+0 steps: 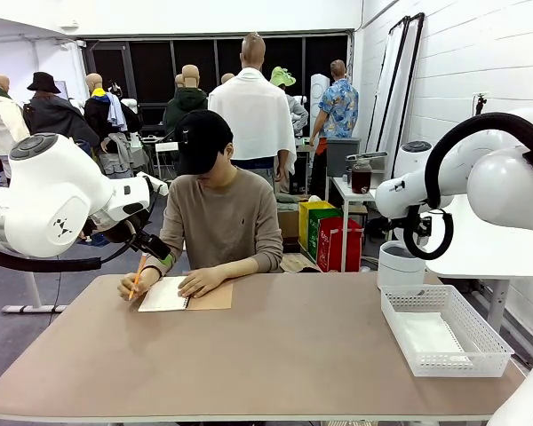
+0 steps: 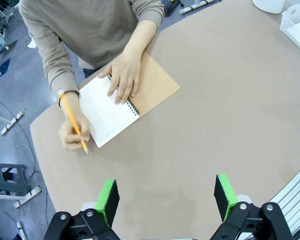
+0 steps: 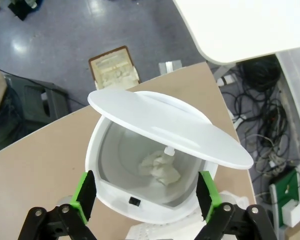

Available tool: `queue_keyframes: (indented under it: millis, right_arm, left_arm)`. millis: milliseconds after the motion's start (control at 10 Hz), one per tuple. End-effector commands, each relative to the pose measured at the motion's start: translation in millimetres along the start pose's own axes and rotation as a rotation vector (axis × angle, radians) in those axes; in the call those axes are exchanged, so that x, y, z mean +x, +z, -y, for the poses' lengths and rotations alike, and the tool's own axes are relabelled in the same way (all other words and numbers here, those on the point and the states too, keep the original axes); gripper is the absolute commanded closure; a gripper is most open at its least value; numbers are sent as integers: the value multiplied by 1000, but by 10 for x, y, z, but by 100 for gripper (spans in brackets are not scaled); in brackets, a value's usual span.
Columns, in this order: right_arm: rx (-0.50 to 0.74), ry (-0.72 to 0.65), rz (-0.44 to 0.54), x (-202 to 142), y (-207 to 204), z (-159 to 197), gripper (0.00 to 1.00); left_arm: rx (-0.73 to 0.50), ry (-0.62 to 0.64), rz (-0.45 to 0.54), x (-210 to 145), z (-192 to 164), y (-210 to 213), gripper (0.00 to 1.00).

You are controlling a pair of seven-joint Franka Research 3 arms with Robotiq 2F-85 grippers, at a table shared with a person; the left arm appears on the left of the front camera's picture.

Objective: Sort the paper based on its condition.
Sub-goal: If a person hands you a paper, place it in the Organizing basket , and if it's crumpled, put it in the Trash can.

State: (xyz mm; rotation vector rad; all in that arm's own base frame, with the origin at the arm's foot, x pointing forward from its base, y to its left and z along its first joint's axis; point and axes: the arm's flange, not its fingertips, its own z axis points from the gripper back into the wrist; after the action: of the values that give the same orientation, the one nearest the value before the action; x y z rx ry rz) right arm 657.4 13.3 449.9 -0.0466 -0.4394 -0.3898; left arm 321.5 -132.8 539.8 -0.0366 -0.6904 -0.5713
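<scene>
Right wrist view: right gripper, jaws wide and empty, over white bin holding crumpled paper; it should lift straight, clearing the tilted lid. Jaws of the left gripper also wide.

Notebook, pencil, mesh basket on table

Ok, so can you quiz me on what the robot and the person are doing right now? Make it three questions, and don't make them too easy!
1. True or false: the right gripper is shut.
2. Pick one. What does the person's hand hold? A) a pencil B) scissors C) a spoon
3. In a few words: what lies at the bottom of the white bin?

Key
1. False. Its jaws stand wide open above the bin, with nothing between them.
2. A.
3. A piece of crumpled paper.
</scene>
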Motion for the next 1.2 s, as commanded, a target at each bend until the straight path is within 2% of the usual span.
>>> queue_keyframes:
  millis: [0, 1100]
  right_arm:
    - [1, -1, 2, 3, -8, 5, 0]
    - [1, -1, 2, 3, -8, 5, 0]
  left_arm:
    - [-2, 3, 0, -10, -8, 1, 0]
    - [-2, 3, 0, -10, -8, 1, 0]
